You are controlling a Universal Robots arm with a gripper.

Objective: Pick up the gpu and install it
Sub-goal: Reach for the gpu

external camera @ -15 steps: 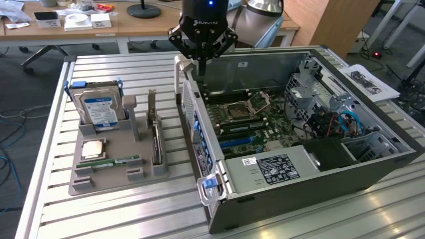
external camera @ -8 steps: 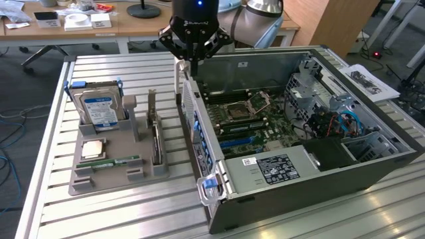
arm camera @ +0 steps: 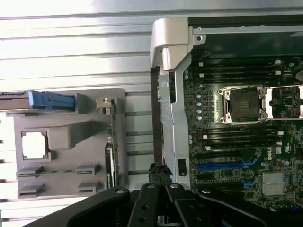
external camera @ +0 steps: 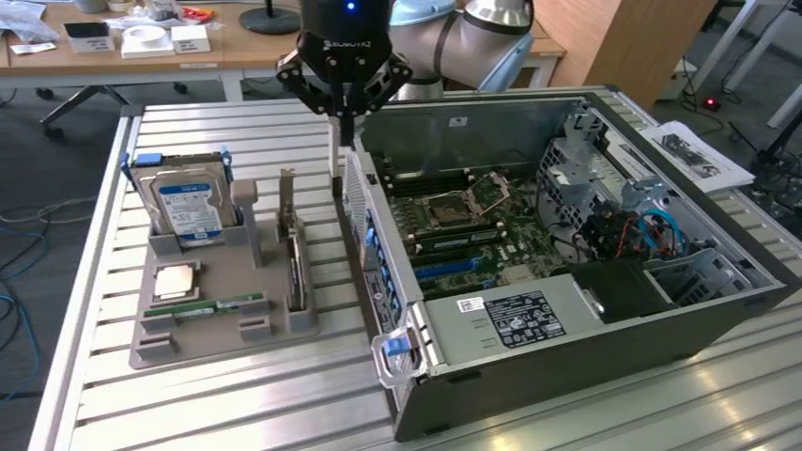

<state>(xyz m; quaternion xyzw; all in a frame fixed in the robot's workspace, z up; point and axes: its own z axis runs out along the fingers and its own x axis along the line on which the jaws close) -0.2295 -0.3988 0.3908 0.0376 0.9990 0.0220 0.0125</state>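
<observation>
Slatted metal tabletop point(external camera: 225, 395), an office behind it. Findings run from the exterior view's left.

1. Grey holder point(external camera: 207, 343) on the tabletop. It carries a hard drive point(external camera: 188, 207) standing upright and a memory stick point(external camera: 220, 306) standing on its long edge.
2. The gpu point(external camera: 295, 268) stands on edge in the holder's slot on the exterior view's right, its bracket end uppermost at the far end. It is seated and not lifted. Its long axis runs along the slot, parallel to the near wall of the case.
3. My gripper point(external camera: 340, 115) hangs above the case's wall on the holder's side. Its fingers are pressed together and hold nothing. The gpu lies below me, just toward the exterior view's left. It is close but not touched.
4. Computer case point(external camera: 564, 357), lying open, motherboard point(external camera: 464, 225) exposed. I see no card fitted in the blue slots.
</observation>
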